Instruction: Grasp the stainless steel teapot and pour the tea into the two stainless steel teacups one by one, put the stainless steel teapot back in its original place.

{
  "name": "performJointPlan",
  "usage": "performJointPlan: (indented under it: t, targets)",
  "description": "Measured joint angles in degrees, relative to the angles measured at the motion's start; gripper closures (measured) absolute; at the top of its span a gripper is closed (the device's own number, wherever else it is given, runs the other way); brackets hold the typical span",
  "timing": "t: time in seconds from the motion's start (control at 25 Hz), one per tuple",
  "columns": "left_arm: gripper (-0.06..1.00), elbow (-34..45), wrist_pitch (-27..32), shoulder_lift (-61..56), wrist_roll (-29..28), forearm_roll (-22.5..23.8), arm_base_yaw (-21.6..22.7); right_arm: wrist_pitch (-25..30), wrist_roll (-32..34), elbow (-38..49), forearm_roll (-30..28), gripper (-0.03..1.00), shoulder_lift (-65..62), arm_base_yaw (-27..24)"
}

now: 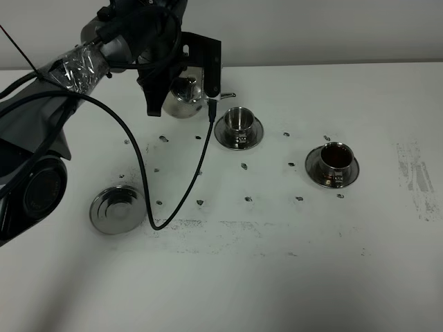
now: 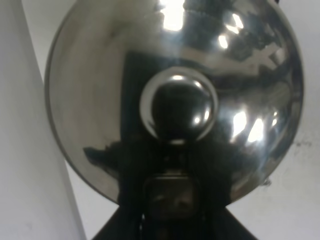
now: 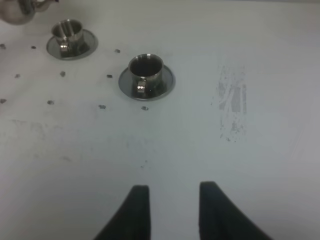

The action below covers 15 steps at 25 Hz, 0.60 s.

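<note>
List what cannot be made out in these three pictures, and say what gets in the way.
High view: the left arm hides most of the teapot, handle included.
Left wrist view: the lid fills the picture, so the grip is unseen.
Right wrist view: the picture edge cuts off the teapot.
Marks on the two cups: too small to read.

A: We see a mirror-bright silver stainless steel teapot [image 1: 181,99] at upper left, dark reflections across its lid [image 2: 175,75].
B: We also see dark reddish-brown tea [image 1: 337,155] in the right-hand teacup [image 1: 336,168]; the middle teacup [image 1: 238,123] is plain silver, like the steel disc [image 1: 116,209] at lower left.
A: We find the table [image 1: 277,290] white, peppered with dark flecks [image 1: 243,166], with a grey scuffed patch [image 1: 415,181] at right.
B: And we note black: the cable [image 1: 154,226], the right gripper [image 3: 173,186].
</note>
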Motion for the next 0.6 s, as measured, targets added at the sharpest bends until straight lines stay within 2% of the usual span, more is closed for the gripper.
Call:
performJointPlan:
  t: [0.2, 0.6]
  targets:
    - [0.75, 0.0, 0.0, 0.06, 1.79, 1.65, -0.81, 0.0, 0.0, 0.0, 0.0, 0.74, 0.0, 0.0]
    - [0.75, 0.0, -0.91, 0.68, 1.84, 4.63, -2.42, 0.0, 0.0, 0.0, 0.0, 0.74, 0.0, 0.0]
